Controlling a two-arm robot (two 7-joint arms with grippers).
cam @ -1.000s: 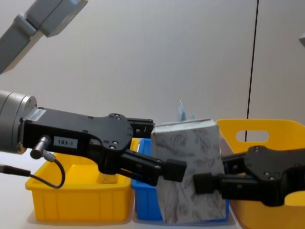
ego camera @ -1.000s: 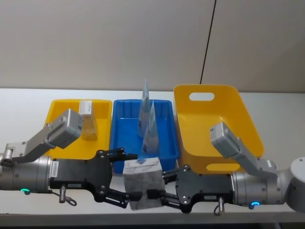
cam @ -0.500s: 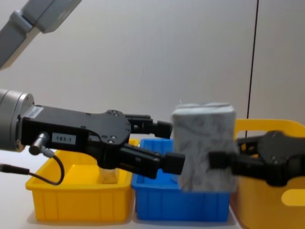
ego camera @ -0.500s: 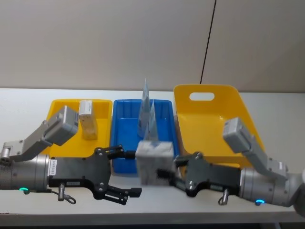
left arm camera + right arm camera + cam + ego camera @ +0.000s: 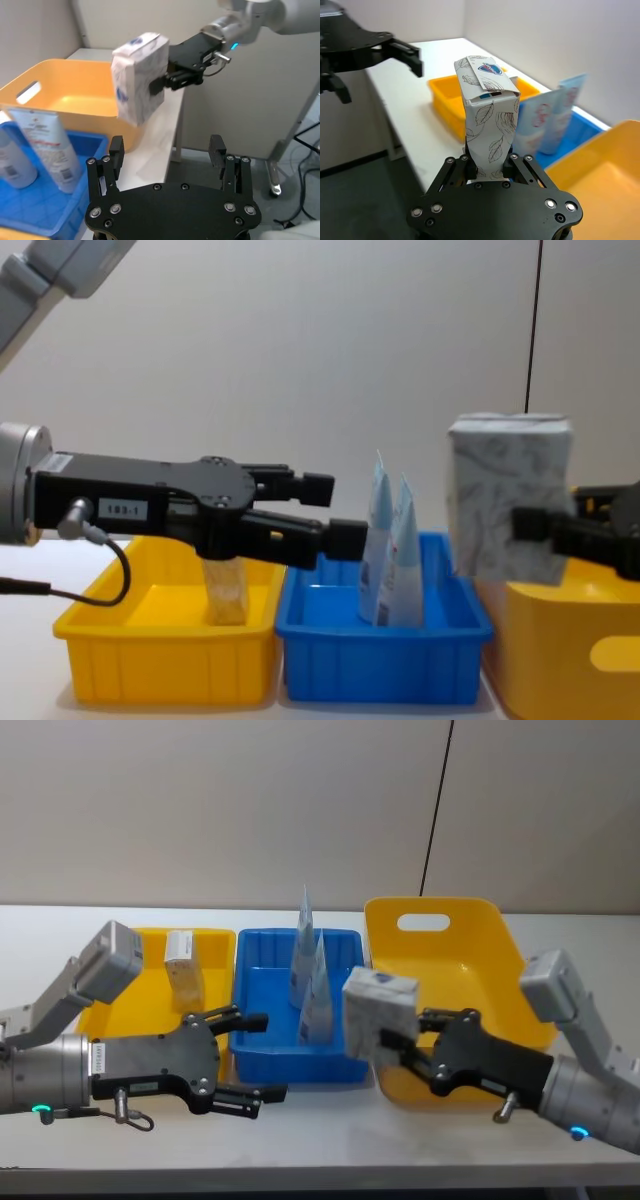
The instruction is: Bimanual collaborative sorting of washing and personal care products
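Note:
My right gripper is shut on the white soft pack with grey leaf print, holding it upright in the air over the near left corner of the large yellow bin. The right wrist view has the pack standing between the fingers. My left gripper is open with nothing in it, in front of the blue bin. Two pale-blue-and-white tubes stand in that bin. A small beige carton stands in the left yellow bin.
The three bins stand side by side across the white table: yellow, blue, then the larger yellow one with handle slots. From the chest, the pack hangs at the right, beside the tubes and above the large yellow bin. A dark seam runs down the wall.
The left gripper let go of the pack and drew back left, open. The right gripper carried the pack up and to the right, from the table's front middle to the large yellow bin.

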